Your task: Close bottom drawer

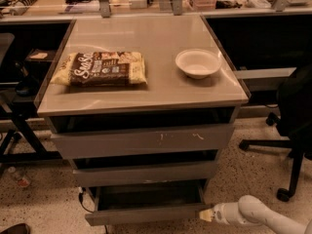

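Gripper [205, 214] sat at the front right corner of the bottom drawer [146, 214], jaws clenched together; I saw that drawer standing pulled out.

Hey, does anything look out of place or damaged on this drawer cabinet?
The bottom drawer stands pulled out, its tray exposed, with the gripper at its right front corner. The top drawer has pale scratch marks on its front. The snack bag and bowl sit flat on top; nothing spilled.
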